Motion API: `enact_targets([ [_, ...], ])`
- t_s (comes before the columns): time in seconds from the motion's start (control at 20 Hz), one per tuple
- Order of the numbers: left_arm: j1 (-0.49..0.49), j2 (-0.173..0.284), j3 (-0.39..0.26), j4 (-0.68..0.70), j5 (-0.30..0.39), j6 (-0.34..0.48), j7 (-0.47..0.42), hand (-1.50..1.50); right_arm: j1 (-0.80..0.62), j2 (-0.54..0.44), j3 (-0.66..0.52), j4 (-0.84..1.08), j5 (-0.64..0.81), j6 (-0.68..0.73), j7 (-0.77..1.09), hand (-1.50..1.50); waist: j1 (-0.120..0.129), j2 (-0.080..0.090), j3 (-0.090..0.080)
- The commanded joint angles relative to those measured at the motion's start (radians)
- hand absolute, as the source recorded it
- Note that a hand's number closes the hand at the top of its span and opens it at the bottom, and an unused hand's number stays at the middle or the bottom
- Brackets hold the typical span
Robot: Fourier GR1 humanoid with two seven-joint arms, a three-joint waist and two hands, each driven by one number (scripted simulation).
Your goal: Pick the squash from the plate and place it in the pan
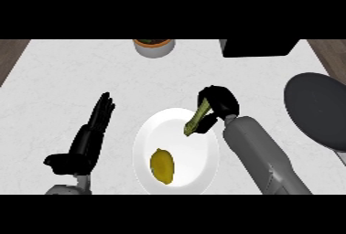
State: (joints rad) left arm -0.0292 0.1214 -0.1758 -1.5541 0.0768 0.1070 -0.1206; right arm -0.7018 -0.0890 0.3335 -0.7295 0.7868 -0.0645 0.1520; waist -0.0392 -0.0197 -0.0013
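Plainly, right hand (219,103) grips squash (198,119) over plate (202,178).

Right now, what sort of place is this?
Probably a kitchen counter: a pale marbled worktop with a white plate of food, a dark pan at the right, and a potted plant at the back.

The right hand (219,104) curls round a green squash (197,119) over the white plate (157,132)'s far-right rim, a yellow lemon (161,166) lying near its front edge.
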Motion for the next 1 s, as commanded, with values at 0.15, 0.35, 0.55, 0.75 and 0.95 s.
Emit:
enact_targets([
  [0.15,0.036,0.008,0.010,-0.022,0.008,-0.002,0.005,0.00,0.049,-0.081,-0.073,-0.168,0.108,-0.227,0.386,1.50,-0.020,-0.006,-0.002],
  [0.35,0.033,0.005,0.005,-0.026,-0.011,0.012,0.001,0.00,0.068,-0.133,-0.054,-0.393,0.198,-0.259,0.509,1.50,-0.023,-0.007,-0.001],
  [0.55,0.069,-0.006,-0.023,-0.059,-0.019,0.011,0.006,0.00,0.178,-0.130,-0.046,-0.650,0.263,-0.281,0.652,1.50,-0.013,-0.003,0.000],
  [0.75,0.032,0.007,-0.006,-0.062,-0.012,-0.004,0.036,0.00,0.302,-0.169,-0.107,-0.864,0.271,-0.257,0.747,1.50,0.010,0.010,0.001],
  [0.95,-0.019,-0.004,0.000,-0.010,-0.010,-0.028,0.025,0.00,0.338,-0.182,-0.212,-0.908,0.226,-0.293,0.733,1.50,0.029,0.018,0.001],
])
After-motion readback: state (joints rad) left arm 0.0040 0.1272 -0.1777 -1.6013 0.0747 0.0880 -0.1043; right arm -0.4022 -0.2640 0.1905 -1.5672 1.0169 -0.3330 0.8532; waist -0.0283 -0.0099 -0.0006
